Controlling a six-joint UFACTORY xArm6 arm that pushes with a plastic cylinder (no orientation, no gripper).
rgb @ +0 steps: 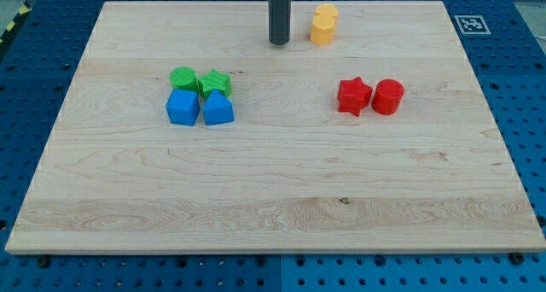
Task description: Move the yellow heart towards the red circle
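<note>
Two yellow blocks stand touching near the view's top, one just above the other; I cannot tell which is the heart. The red circle sits right of centre, touching a red star on its left. My tip rests on the board just left of the yellow pair, with a small gap between them. The red circle lies below and to the right of the yellow blocks.
A cluster sits left of centre: a green circle, a green star, a blue block and another blue block. The wooden board lies on a blue perforated table.
</note>
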